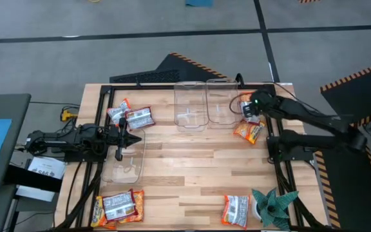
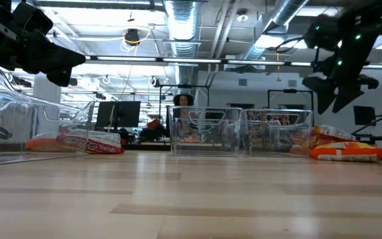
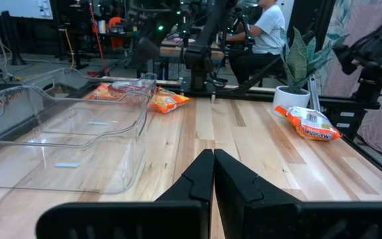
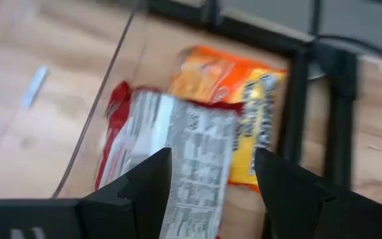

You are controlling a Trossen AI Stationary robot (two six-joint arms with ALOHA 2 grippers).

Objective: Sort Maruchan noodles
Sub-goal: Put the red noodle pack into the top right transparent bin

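**Right hand poised over the far-corner packets, nothing yet picked**

The right hand [image 4: 211,189] hangs with its fingers spread, and directly past them lies a white-silver packet [image 4: 178,156] with red edging, overlapping an orange packet [image 4: 234,89] beside the black frame rail. Nothing is gripped. Seen from above, this hand [image 1: 248,108] sits at the far right of the counter [image 1: 192,167], just beside the right one of two clear bins [image 1: 221,103] standing side by side, with an orange packet [image 1: 248,131] on the wood close under the arm.

The left hand [image 3: 212,176] has its fingers pressed together and holds nothing; it hovers over the rim of a third clear bin [image 1: 125,160] on the left side. Two packets [image 1: 131,116] lie just beyond it, a further three rest at the near left corner, and a single packet [image 1: 236,210] lies at the near right beside the teal spiky plant [image 1: 274,205].

The step in hand looks like the approach to a first pick on the right. All three bins seem to be empty, so sorting has probably barely begun. The next move calls for lowering onto the top white-silver packet alone, closing across its narrow width so the orange one beneath is not dragged along
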